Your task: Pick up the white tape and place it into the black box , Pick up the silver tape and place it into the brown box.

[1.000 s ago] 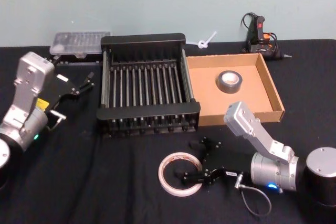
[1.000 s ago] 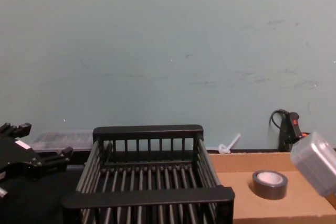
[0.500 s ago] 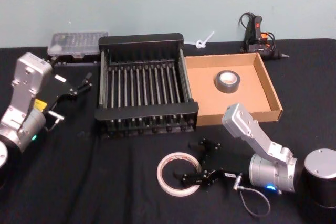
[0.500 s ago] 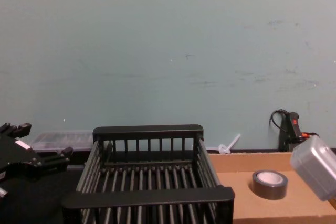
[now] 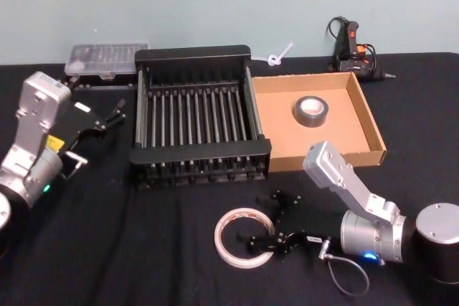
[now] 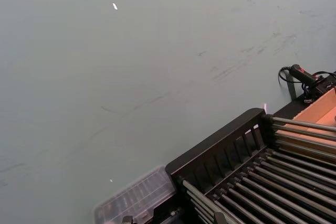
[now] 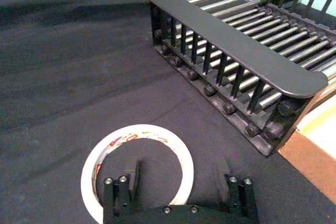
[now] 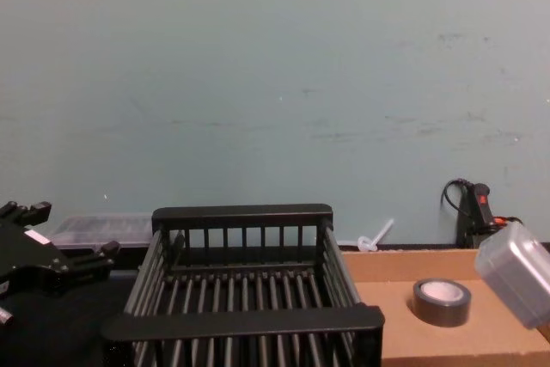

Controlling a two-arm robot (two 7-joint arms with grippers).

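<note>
The white tape [image 5: 244, 238] lies flat on the black tablecloth [image 5: 143, 249], near the robot and in front of the black box [image 5: 199, 125]. It is a wide, thin ring, white outside, with red print round its inner core; from the right wrist view the print is too small to read. The right gripper [image 5: 271, 221] sits low over it with its jaws spread: one finger [image 7: 134, 176] stands inside the ring, the other outside, the ring's right-hand wall between them and not yet pinched.

The silver tape [image 5: 311, 111], a short thick grey roll with a pale core, already rests on the floor of the brown box [image 5: 366, 116], toward its far side. That cardboard tray sits just beside the black crate on its right, their walls seemingly touching. The crate's slatted bars and solid rims are bare inside.

The left gripper [image 5: 107, 116] hangs off to the crate's left, above the cloth, fingers apart and holding nothing.

Left of the crate's far end lies a clear plastic case [image 5: 107, 59]; a glue gun [image 5: 351, 44] with a black cord stands at the far right edge. The wall [image 8: 275, 83] behind is pale green, scuffed and scratched.
</note>
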